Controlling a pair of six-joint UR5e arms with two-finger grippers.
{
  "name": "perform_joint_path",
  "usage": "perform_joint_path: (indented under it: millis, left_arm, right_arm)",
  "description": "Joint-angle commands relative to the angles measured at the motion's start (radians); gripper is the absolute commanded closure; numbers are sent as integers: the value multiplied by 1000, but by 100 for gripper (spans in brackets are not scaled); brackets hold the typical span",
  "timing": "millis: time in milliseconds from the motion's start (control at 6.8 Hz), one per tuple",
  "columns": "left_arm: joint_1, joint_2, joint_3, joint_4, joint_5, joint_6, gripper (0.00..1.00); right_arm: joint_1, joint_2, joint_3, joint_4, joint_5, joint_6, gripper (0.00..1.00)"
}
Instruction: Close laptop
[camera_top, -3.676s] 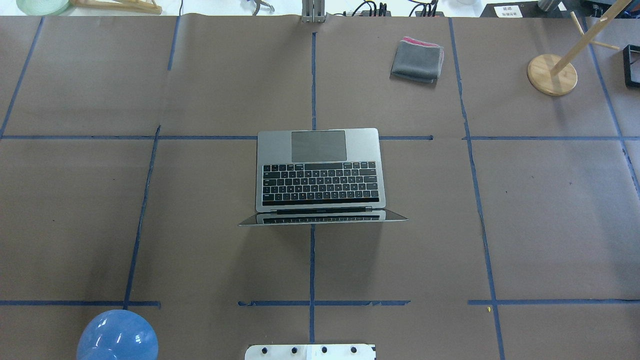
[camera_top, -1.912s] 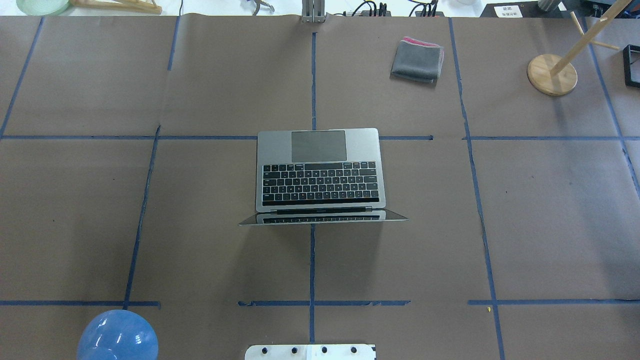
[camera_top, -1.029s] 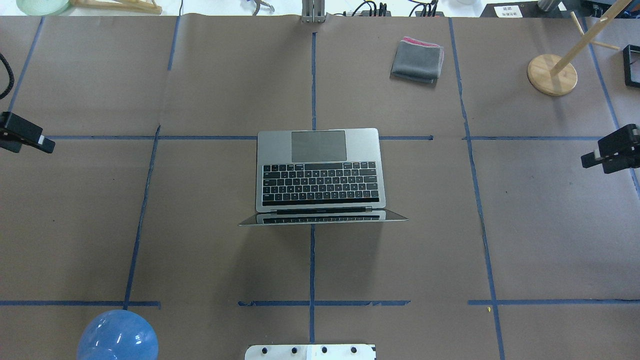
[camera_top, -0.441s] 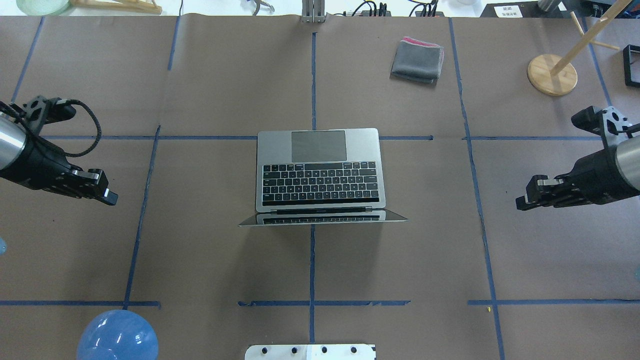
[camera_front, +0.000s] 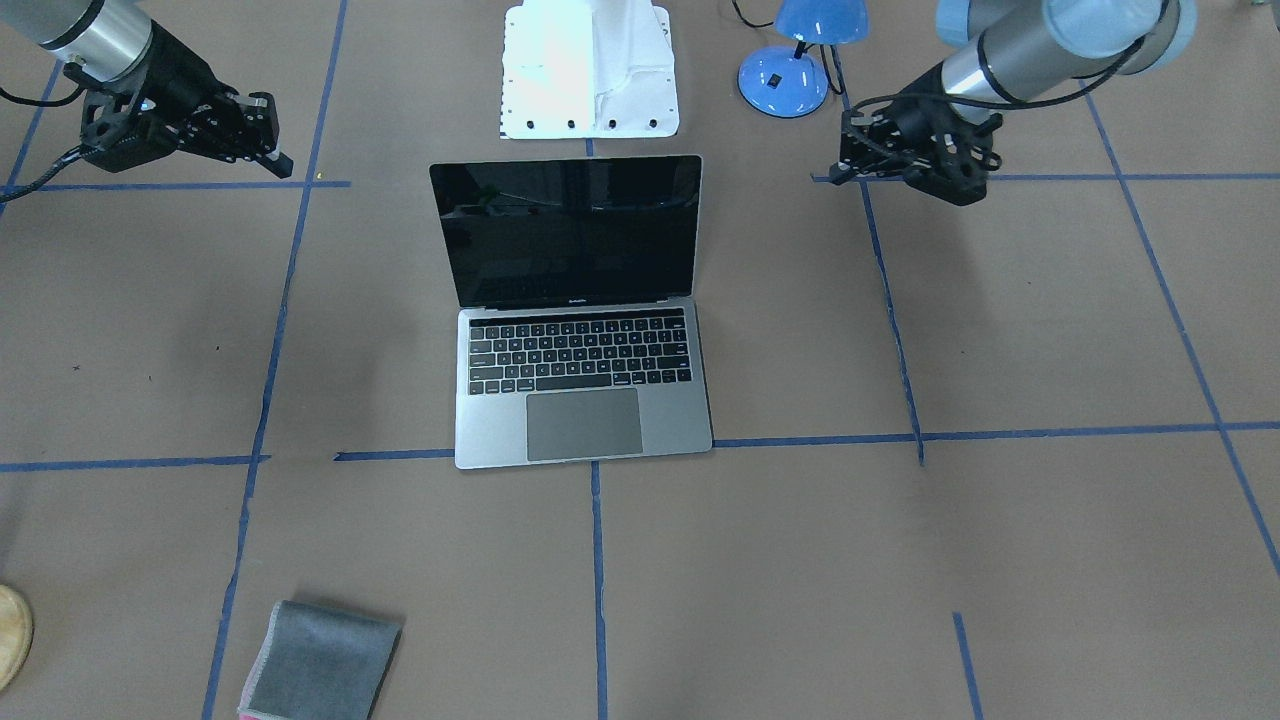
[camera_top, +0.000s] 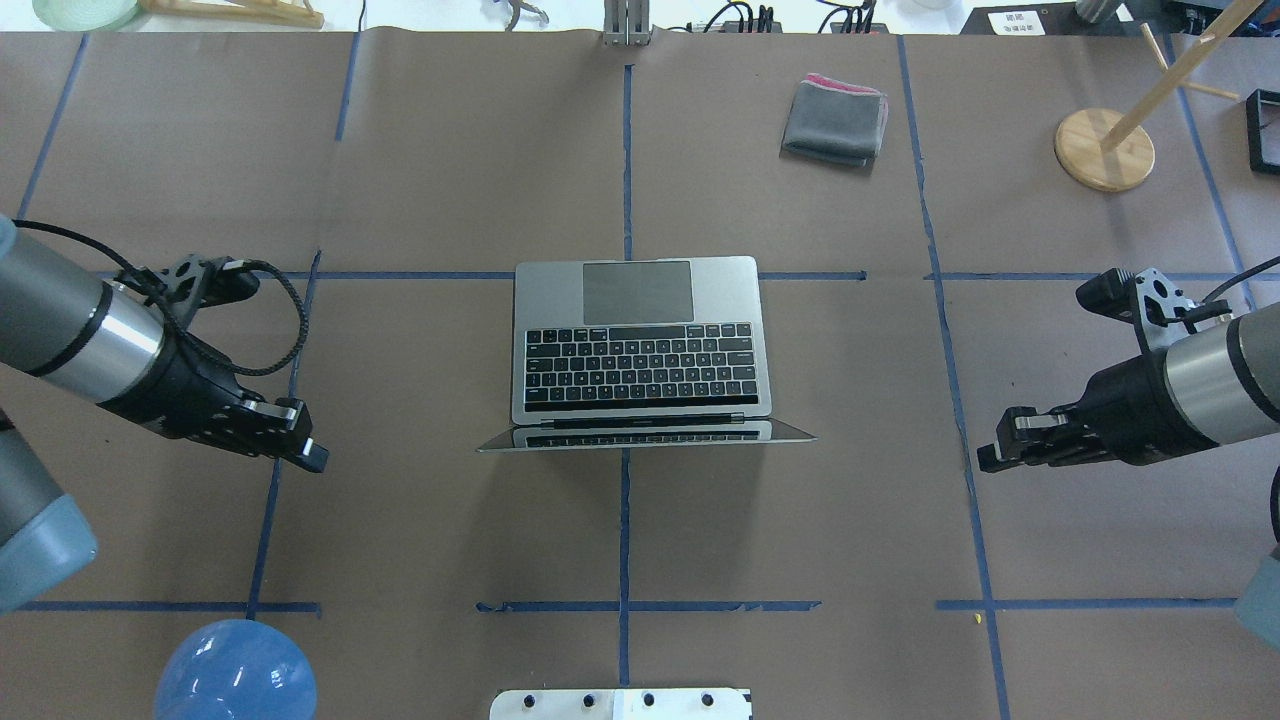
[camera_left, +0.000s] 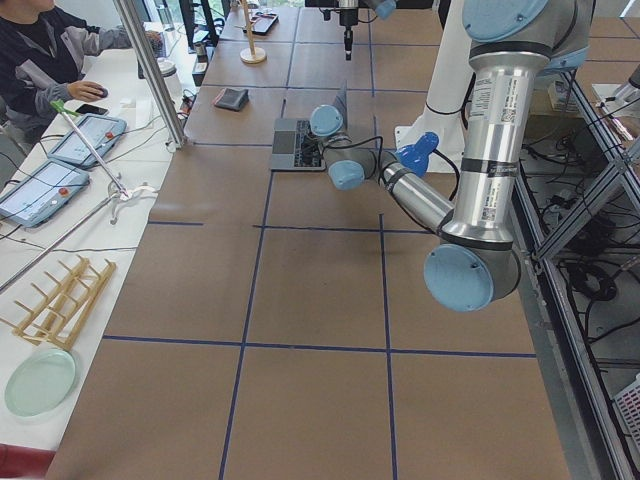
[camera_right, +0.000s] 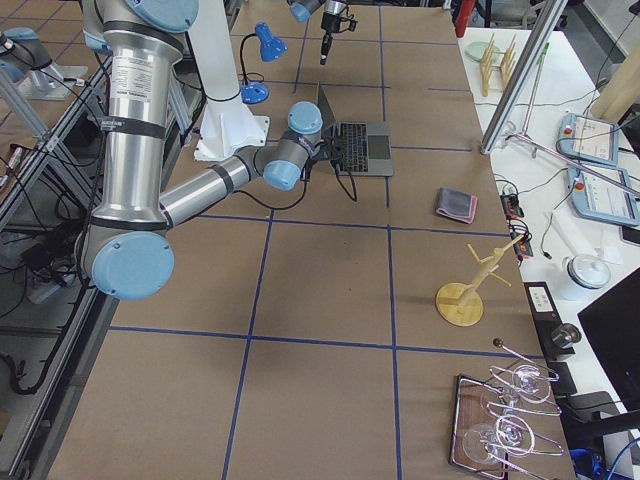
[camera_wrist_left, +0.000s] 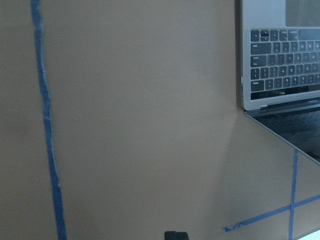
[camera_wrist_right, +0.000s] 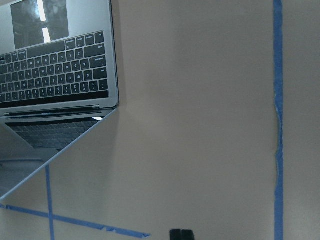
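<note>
The laptop (camera_top: 640, 350) is silver-grey with black keys and stands open at the table's centre, its black screen (camera_front: 570, 235) upright on the robot's side. It also shows in the left wrist view (camera_wrist_left: 280, 65) and the right wrist view (camera_wrist_right: 55, 70). My left gripper (camera_top: 312, 458) hovers well left of the laptop, level with the hinge, fingers together and empty. My right gripper (camera_top: 990, 458) hovers well right of it at the same depth, fingers together and empty. Neither touches the laptop.
A folded grey cloth (camera_top: 835, 120) lies at the far right of centre. A wooden stand (camera_top: 1103, 148) is at the far right. A blue lamp (camera_top: 235, 670) is at the near left, and the white robot base plate (camera_top: 620, 704) at the near edge.
Both arms have come in from the table's sides and moved inward and nearer, to hinge level on either side of the laptop. The laptop has not moved.
</note>
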Motion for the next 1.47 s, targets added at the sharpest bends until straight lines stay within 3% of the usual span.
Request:
perform_joint_path:
  millis: [0, 441, 882, 1324]
  left_arm:
    - [145, -77, 10, -11, 66, -59, 96]
    - [164, -180, 25, -5, 76, -135, 98]
    - [201, -214, 21, -8, 241, -232, 100]
    - [201, -211, 8, -6, 245, -241, 100]
  right_arm:
    - [-108, 19, 26, 2, -70, 31, 96]
    - [-154, 66, 47, 2, -80, 96, 95]
    - [-196, 112, 50, 2, -136, 152, 96]
    - [-234, 174, 49, -3, -219, 213, 97]
